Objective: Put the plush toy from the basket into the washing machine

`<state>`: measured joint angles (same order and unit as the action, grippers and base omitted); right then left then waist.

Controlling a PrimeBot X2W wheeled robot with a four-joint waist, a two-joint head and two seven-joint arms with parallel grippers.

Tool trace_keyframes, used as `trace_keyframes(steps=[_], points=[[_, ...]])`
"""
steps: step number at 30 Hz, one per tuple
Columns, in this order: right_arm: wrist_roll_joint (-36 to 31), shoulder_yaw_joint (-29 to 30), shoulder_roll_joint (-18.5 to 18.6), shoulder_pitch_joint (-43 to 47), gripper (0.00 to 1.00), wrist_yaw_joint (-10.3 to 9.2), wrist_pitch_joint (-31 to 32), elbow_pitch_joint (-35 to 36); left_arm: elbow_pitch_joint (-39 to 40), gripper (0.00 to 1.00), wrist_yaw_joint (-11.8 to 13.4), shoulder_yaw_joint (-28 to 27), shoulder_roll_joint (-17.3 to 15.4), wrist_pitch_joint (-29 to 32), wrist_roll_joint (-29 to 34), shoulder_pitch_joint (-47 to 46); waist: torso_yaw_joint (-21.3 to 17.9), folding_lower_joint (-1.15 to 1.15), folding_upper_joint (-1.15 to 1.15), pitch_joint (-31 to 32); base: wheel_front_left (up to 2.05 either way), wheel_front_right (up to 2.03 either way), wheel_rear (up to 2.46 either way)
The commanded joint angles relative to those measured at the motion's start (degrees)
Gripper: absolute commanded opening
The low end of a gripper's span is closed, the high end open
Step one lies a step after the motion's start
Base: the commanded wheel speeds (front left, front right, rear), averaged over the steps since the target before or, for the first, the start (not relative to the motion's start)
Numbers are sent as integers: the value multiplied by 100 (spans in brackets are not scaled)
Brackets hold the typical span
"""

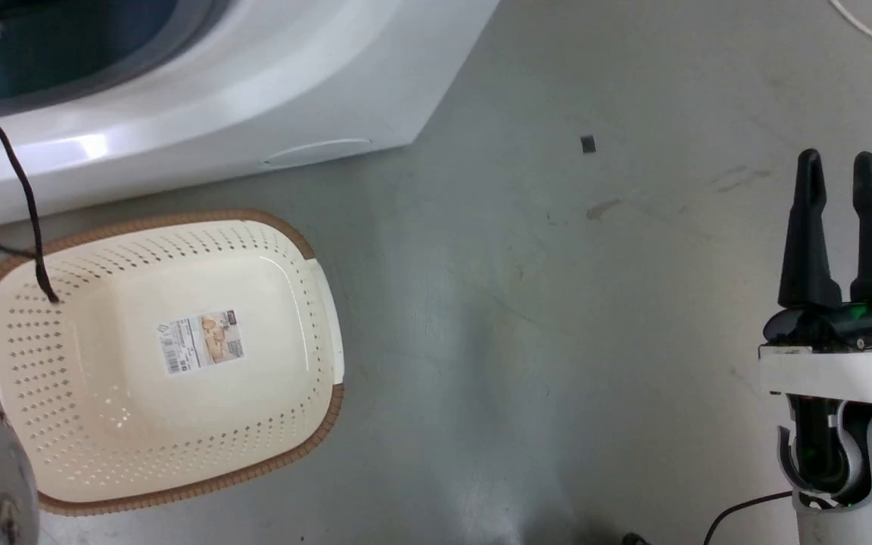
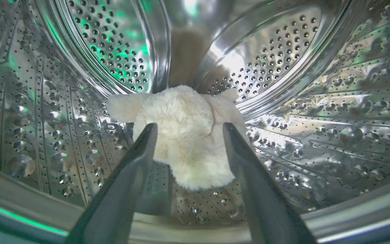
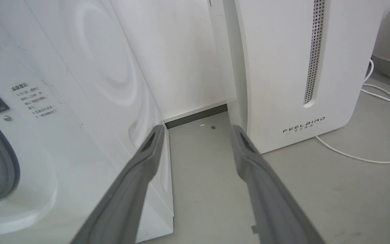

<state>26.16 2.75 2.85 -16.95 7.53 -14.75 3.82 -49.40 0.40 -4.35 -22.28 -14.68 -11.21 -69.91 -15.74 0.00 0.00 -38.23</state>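
One plush toy (image 2: 185, 135) lies in the drum (image 2: 317, 135) — beyond the wide left hand (image 2: 188, 127).

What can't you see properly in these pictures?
Face of the plush toy: left wrist view, lost in fur, partly behind the left pincer.
Print on the basket label: head view, too small.
Porthole of the washing machine: head view, cut off by the top edge.

Left jaws and right jaws stand parted.
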Motion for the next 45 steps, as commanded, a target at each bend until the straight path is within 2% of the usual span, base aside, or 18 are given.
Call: trace_keyframes(steps=[1, 19, 27, 38, 45], points=[[-56, -44, 3, -13, 100, -4, -25, -7, 117, 100, 3, -19, 38, -31, 32, 255, 106, 0, 0, 208, 0, 0, 0], [-665, -406, 3, 579, 100, -4, -25, -60, 1742, 100, 42, -223, 988, -32, 433, 2913, 798, 0, 0, 1608, 0, 0, 0], [-883, -392, 3, 970, 100, -4, -25, -148, 2650, 100, -145, -309, 1432, -32, 515, 4084, 1085, 0, 0, 2293, 0, 0, 0], [-1061, -295, 3, 1472, 100, -4, -25, -232, 3861, 100, -450, -343, 1700, -32, 802, 5517, 1402, 0, 0, 3069, 0, 0, 0], [-1123, -223, 3, 1756, 100, -4, -25, -279, 3953, 100, -450, -264, 1778, -32, 951, 6166, 1551, 0, 0, 3431, 0, 0, 0]])
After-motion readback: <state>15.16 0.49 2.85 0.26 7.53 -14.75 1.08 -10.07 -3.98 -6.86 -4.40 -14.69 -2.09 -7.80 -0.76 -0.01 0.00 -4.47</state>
